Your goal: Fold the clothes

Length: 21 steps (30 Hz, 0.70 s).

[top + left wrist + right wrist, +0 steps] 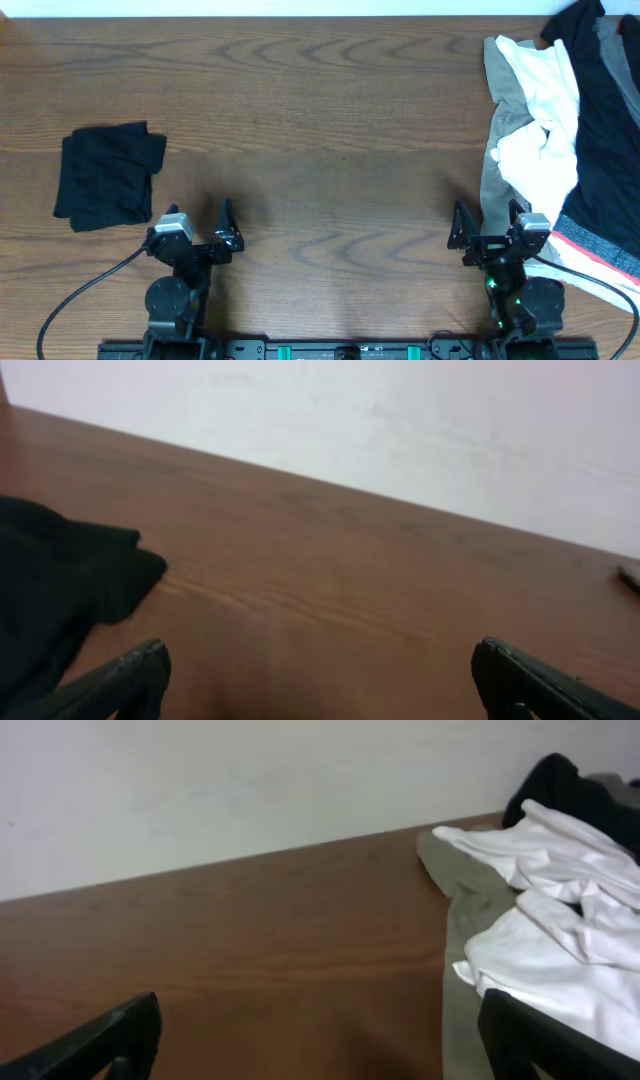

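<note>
Spotted clothes heap [560, 150] running near-far just right of gaping empty right end effector [487, 220], far from gaping empty left end effector [197, 220].

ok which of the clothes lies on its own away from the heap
The black garment at the left; the white garment, khaki garment and navy trousers overlap at the right.

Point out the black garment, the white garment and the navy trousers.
black garment [108, 175]: overhead view, middle of the bundle.
white garment [545, 160]: overhead view, on its crumpled lower part.
navy trousers [612, 130]: overhead view, on the broad dark panel.
</note>
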Tool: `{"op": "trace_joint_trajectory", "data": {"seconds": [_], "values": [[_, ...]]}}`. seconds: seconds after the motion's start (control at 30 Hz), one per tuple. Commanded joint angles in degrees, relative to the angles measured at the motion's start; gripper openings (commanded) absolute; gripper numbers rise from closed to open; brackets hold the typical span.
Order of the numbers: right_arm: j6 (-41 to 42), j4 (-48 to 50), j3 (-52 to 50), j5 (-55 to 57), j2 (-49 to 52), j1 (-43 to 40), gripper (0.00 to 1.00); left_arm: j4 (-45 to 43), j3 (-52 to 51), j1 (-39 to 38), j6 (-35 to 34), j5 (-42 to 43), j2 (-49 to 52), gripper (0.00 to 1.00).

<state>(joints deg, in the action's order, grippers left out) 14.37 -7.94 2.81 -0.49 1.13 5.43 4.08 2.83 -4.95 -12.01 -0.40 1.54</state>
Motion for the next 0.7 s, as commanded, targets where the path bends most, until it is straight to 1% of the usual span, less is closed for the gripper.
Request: {"op": "trace_joint_trajectory", "data": {"seconds": [0.0,0.17,0.33,0.47,0.57,0.67], "values": [[-1.4,-1.7,5.1,2.0,2.1,-0.5,0.99,0.9,5.0,-0.2,-0.3,1.5,2.7,0.98],[-1.4,-8.3,13.0,4.5,9.4,-0.5,0.99,6.0,15.1,-0.2,-0.3,2.0,11.1,0.98],[-3.0,-16.4,23.5,7.1,21.2,-0.6,0.99,13.6,27.5,-0.2,-0.3,1.9,22.4,0.98],[-6.9,-24.4,33.3,8.2,33.2,-0.6,0.99,23.2,35.5,-0.2,-0.3,1.9,31.5,0.98],[-7.2,-29.0,39.1,8.6,41.0,-0.6,0.99,30.7,39.8,-0.2,-0.3,2.0,36.9,0.98],[-7.2,-32.2,44.0,5.3,47.7,-0.6,0.99,36.2,43.3,-0.2,-0.3,1.9,40.9,0.98]]}}
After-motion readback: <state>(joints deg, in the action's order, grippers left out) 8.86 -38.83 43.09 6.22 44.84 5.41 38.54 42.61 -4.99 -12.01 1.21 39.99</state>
